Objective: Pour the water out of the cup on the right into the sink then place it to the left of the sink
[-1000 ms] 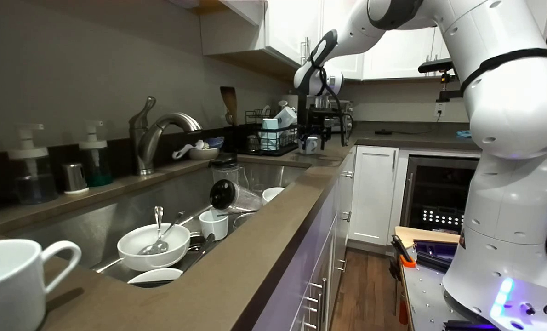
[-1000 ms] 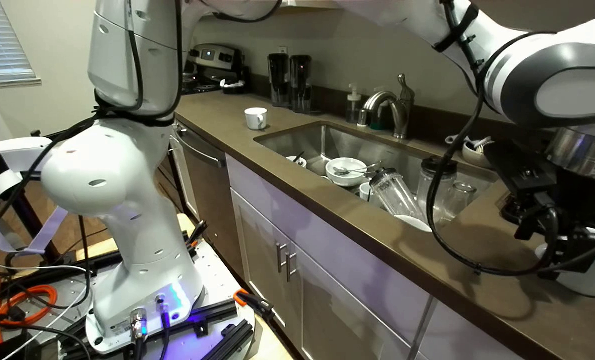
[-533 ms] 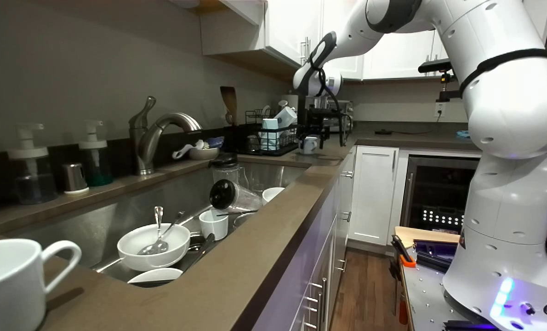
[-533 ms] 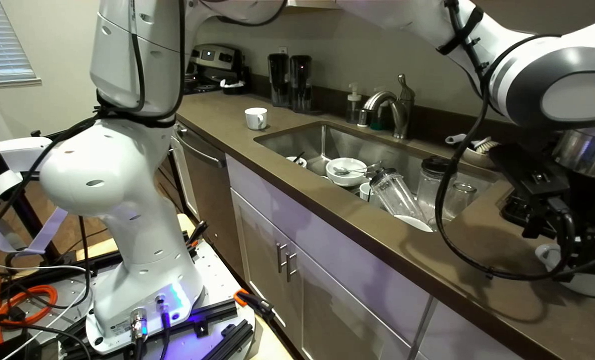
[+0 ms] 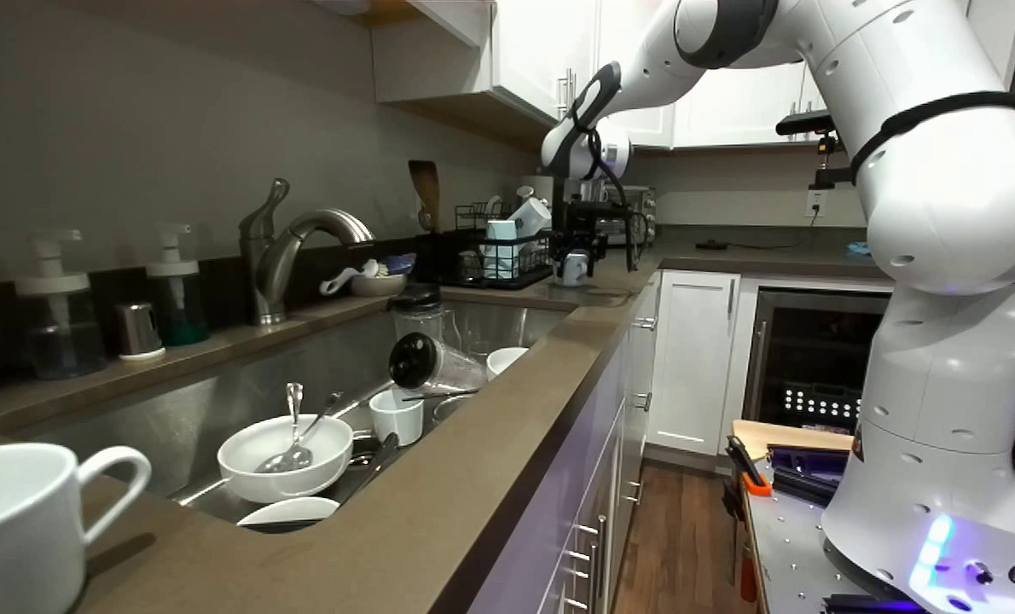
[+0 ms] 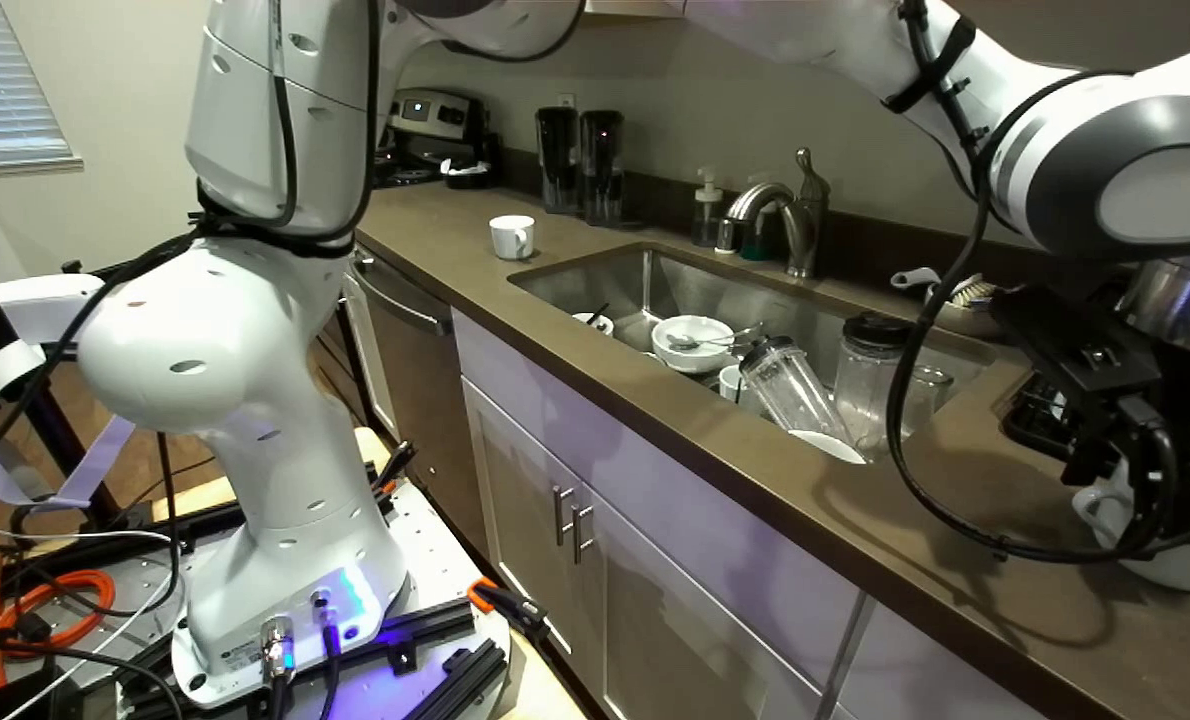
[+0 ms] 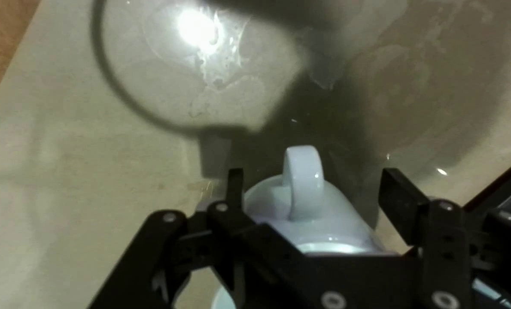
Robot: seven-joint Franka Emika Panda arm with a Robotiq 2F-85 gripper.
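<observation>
Robot's end effector (image 7: 312, 178) has its two fingers spread far apart. Seen from the wrist, one is on each side of the white mug (image 7: 337, 225), and a gap shows next to one of them, so it seems to hold nothing yet. The mug stands upright on the counter (image 7: 88, 201), past the right end of the steel sink (image 6: 715, 295) in an exterior view. Its handle (image 7: 305, 182) points roughly toward the sink.

In the last second the end effector has slid a little sideways, and now it sits more neatly over the mug, which has stayed in the same spot. That likely means the grab comes next. Pouring is not done yet, and neither is moving the mug to the left, where a different white mug (image 6: 510, 238) stands.

The mug's inside is hidden under the end effector, so any water in it cannot be seen. A black cable (image 6: 895, 400) crosses in front of the mug in an exterior view, and that view's edge cuts part of the mug off. Whether a finger touches it is not clear.
</observation>
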